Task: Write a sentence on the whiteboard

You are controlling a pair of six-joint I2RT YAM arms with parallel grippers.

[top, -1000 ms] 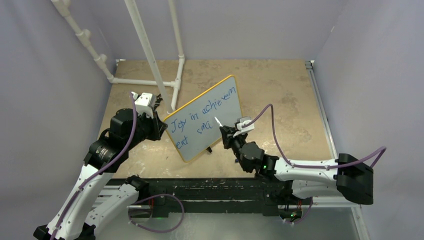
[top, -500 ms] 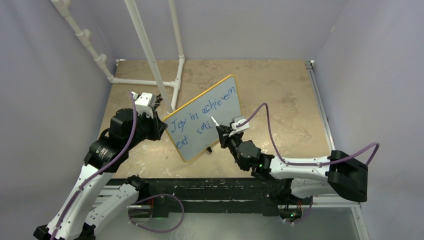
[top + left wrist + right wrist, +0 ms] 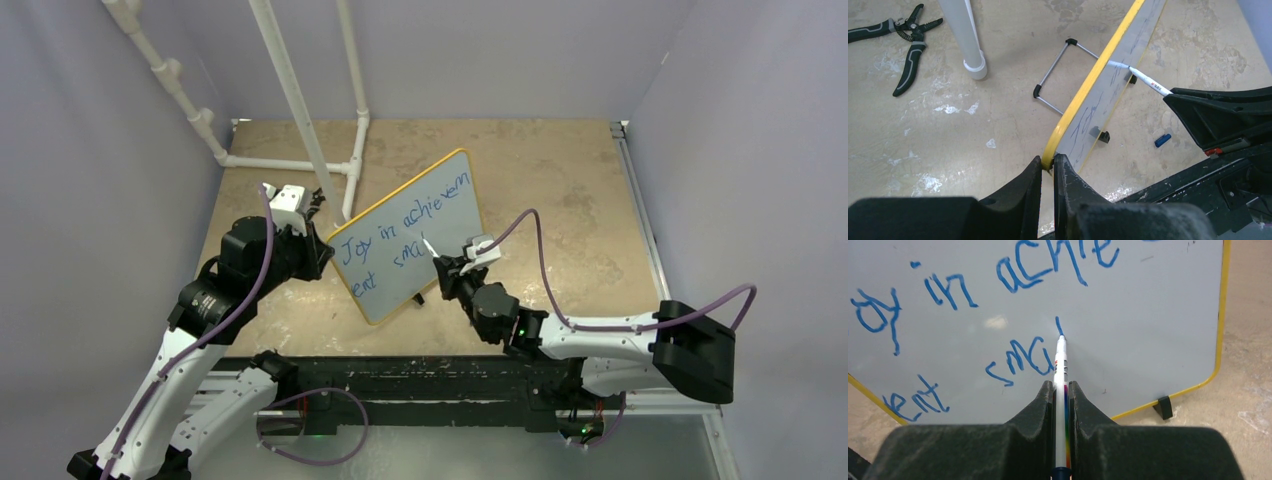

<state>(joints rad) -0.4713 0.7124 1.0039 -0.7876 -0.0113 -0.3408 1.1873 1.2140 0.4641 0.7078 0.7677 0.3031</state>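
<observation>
Right gripper [image 3: 1061, 386] pinching a marker [image 3: 1061, 360], tip on the whiteboard [image 3: 1148, 315], left gripper [image 3: 1048, 161] clamped on its yellow rim [image 3: 1090, 85]

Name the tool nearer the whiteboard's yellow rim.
Left. The left tool clamps the rim of the whiteboard at a corner; the right tool, facing it, presses a marker to it.

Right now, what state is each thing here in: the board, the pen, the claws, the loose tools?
whiteboard, standing tilted on its feet, partly written on.
sentence, unfinished; ends at "sma" plus one stroke.
marker, uncapped, tip touching the whiteboard.
left gripper, shut on the whiteboard's yellow edge.
right gripper, shut on the marker.
pliers, lying on the table, handles spread.
blue cap, lying loose on the table.
</observation>
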